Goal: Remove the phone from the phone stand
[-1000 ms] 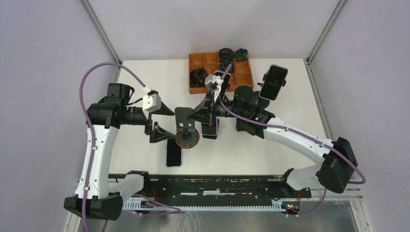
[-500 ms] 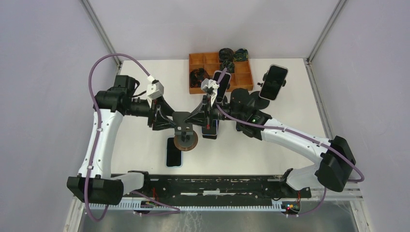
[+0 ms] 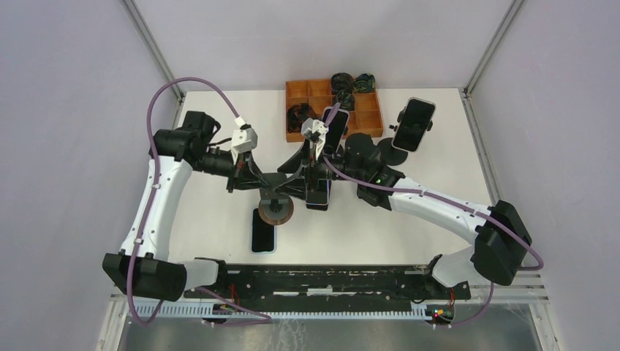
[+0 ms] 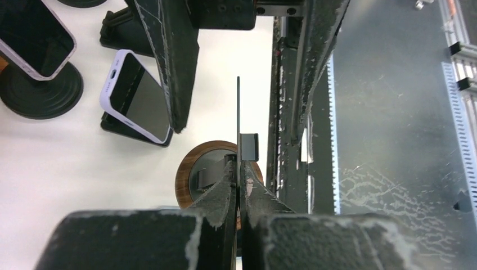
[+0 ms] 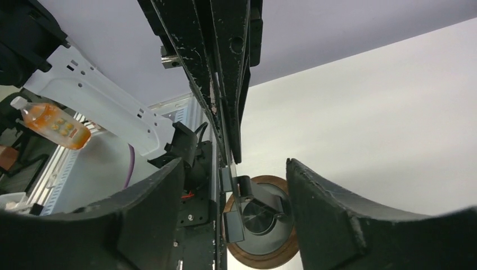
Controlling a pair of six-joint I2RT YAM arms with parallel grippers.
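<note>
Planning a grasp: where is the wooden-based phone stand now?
Top view: the wooden-based phone stand is held up above the table, its plate pinched by the left fingers, a phone lying flat at its near side.

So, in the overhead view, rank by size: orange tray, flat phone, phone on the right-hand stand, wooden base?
1. Orange tray.
2. Phone on the right-hand stand and flat phone: about alike; the propped one sits nearer the camera, so unsure.
3. Wooden base, partly hidden.
</note>
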